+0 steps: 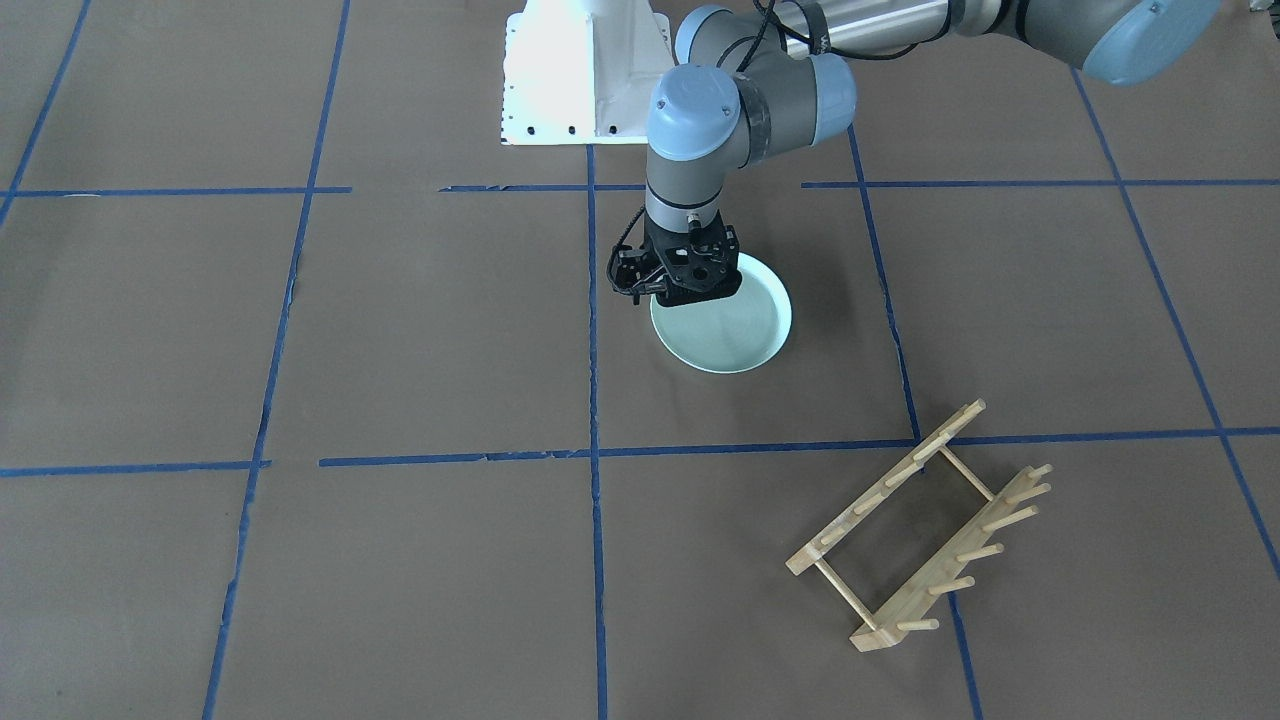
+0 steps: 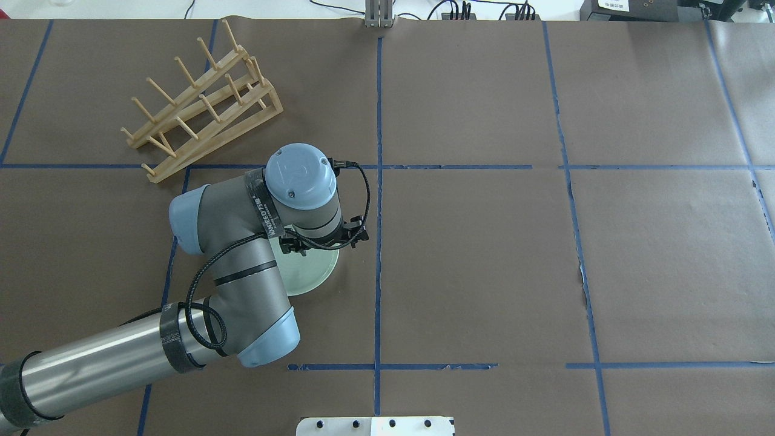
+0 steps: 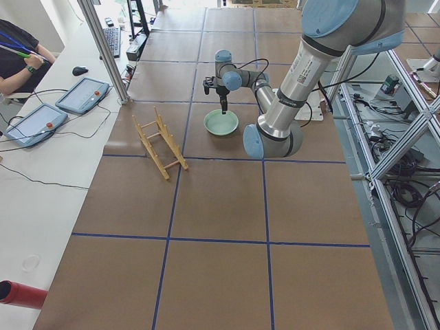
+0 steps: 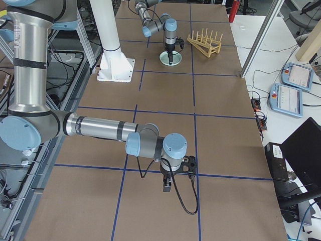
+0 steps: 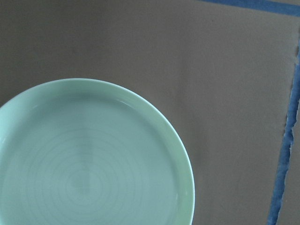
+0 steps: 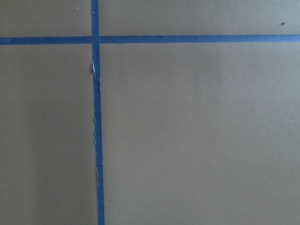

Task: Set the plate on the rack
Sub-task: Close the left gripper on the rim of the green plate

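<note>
The pale mint-green plate (image 1: 725, 335) lies flat on the brown table near the middle; it also fills the lower left of the left wrist view (image 5: 89, 164). My left gripper (image 1: 690, 295) hangs straight down over the plate's rim on the side toward the table's middle. Its fingers are hidden under its black body, so I cannot tell if it is open or shut. The light-wood rack (image 1: 920, 530) stands apart, farther from the robot, on my left (image 2: 200, 103). My right gripper (image 4: 167, 187) shows only in the exterior right view, low over bare table; I cannot tell its state.
Blue tape lines (image 2: 378, 181) divide the brown paper table cover into squares. The white robot base (image 1: 585, 70) stands at the robot's edge. A side table with tablets (image 3: 82, 96) and a seated person (image 3: 17, 58) lie beyond the far edge.
</note>
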You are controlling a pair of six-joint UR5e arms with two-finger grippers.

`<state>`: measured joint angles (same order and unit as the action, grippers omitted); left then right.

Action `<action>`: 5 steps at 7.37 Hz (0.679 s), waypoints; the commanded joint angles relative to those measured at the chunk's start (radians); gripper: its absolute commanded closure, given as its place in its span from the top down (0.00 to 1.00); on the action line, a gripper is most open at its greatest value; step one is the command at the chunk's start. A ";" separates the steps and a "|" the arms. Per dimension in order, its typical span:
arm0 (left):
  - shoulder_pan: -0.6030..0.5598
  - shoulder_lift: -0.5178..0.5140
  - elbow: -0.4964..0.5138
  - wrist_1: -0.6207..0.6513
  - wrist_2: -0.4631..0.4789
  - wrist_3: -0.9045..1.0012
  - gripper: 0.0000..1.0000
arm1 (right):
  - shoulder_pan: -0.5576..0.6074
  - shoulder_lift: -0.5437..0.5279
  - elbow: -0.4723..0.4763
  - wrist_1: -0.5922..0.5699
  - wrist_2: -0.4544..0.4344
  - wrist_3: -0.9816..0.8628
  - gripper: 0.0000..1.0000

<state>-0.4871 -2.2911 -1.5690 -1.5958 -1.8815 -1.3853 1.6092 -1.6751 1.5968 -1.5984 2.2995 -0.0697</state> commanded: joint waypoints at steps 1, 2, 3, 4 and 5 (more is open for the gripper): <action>0.001 -0.001 0.036 -0.049 0.022 -0.003 0.93 | 0.000 0.000 0.000 0.000 0.000 0.001 1.00; 0.001 -0.001 0.040 -0.053 0.028 -0.001 0.92 | 0.000 0.000 0.000 0.000 0.000 0.001 1.00; 0.001 -0.001 0.056 -0.079 0.030 -0.003 0.90 | 0.000 0.000 0.000 0.000 0.000 -0.001 1.00; 0.001 -0.001 0.063 -0.088 0.030 -0.003 0.88 | 0.000 0.000 -0.001 0.000 0.000 0.001 1.00; 0.001 -0.001 0.063 -0.088 0.030 -0.003 0.81 | 0.000 0.000 0.000 0.000 0.000 0.001 1.00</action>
<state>-0.4863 -2.2918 -1.5112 -1.6771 -1.8524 -1.3881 1.6092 -1.6751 1.5965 -1.5984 2.2994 -0.0695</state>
